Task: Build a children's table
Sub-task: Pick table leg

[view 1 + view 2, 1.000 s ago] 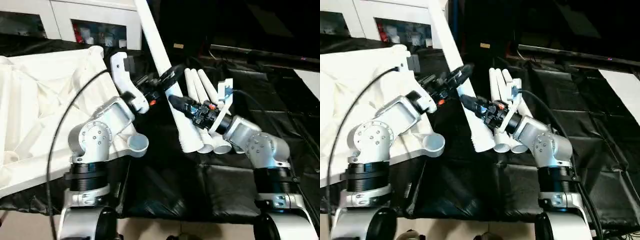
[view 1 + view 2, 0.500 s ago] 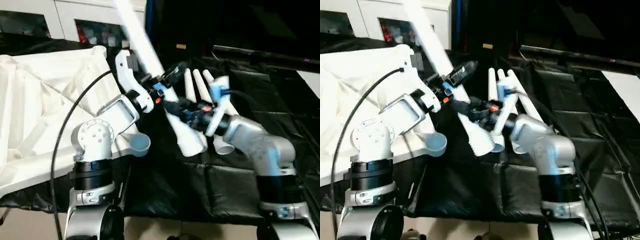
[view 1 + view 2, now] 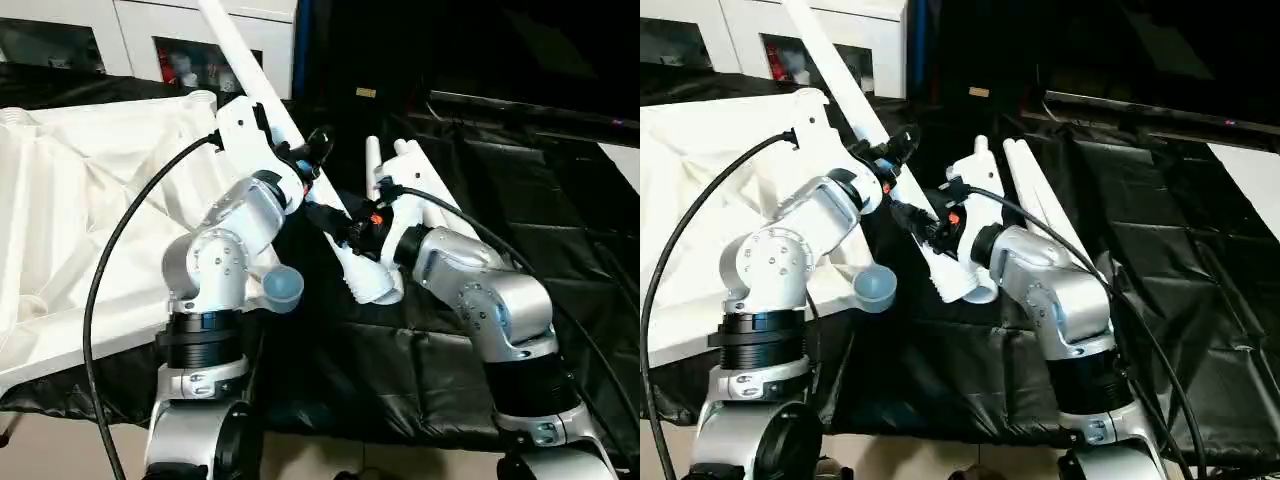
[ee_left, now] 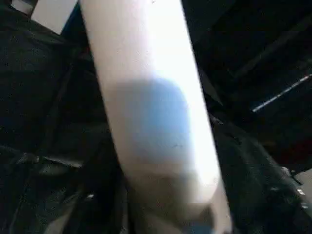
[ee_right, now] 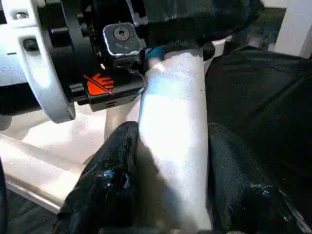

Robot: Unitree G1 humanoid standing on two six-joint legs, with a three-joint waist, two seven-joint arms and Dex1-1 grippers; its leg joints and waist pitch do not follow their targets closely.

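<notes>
I see both grippers clamped on one white leg (image 3: 885, 135): left gripper (image 3: 895, 150) above right gripper (image 3: 925, 225), just beside the tabletop (image 3: 700, 190).

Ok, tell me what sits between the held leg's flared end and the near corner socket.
Nothing visible does. The leg, gripped by the left gripper and right gripper, has its flared end beside the near corner socket, with black mat between.
</notes>
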